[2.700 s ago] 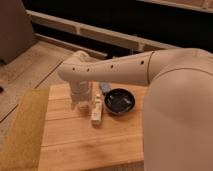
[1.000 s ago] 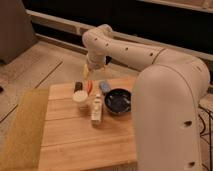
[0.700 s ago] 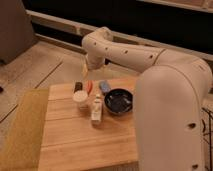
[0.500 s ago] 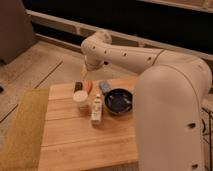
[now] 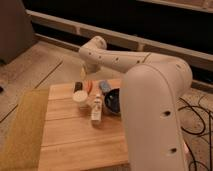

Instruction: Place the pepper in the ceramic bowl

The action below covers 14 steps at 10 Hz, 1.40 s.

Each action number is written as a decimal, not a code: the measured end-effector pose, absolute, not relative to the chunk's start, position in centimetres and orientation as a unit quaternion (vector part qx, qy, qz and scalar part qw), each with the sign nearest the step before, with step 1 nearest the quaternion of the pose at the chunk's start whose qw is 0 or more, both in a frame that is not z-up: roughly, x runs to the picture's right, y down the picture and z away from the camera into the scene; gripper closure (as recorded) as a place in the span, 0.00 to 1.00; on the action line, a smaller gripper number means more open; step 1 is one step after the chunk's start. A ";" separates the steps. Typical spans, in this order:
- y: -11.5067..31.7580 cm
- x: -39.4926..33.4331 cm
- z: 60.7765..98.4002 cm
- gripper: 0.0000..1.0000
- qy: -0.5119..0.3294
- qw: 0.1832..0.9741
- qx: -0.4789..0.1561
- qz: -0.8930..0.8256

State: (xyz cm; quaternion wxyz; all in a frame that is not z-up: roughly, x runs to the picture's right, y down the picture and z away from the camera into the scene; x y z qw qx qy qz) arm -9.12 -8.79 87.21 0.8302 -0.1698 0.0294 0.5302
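The pepper (image 5: 89, 87) is a small orange-red piece lying on the wooden table (image 5: 75, 142) near its back edge, between a dark brown block and a small blue object. The ceramic bowl (image 5: 114, 101) is glossy black and sits just right of the pepper, partly hidden by my white arm. My gripper (image 5: 82, 73) hangs from the bent wrist above the table's back edge, a little up and left of the pepper. It is open, with nothing in it.
A dark brown block (image 5: 78, 86) and a small blue object (image 5: 104, 85) flank the pepper. A white cup (image 5: 80, 97) stands in front of the block. A white bottle (image 5: 96, 110) lies beside the bowl. A yellowish mat (image 5: 22, 130) borders the table's left side.
The wrist and gripper have moved well back toward the table's back edge. The objects on the table have not moved.
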 end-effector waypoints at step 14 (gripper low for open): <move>-2.6 -6.6 98.0 0.35 0.165 0.794 -0.234 0.536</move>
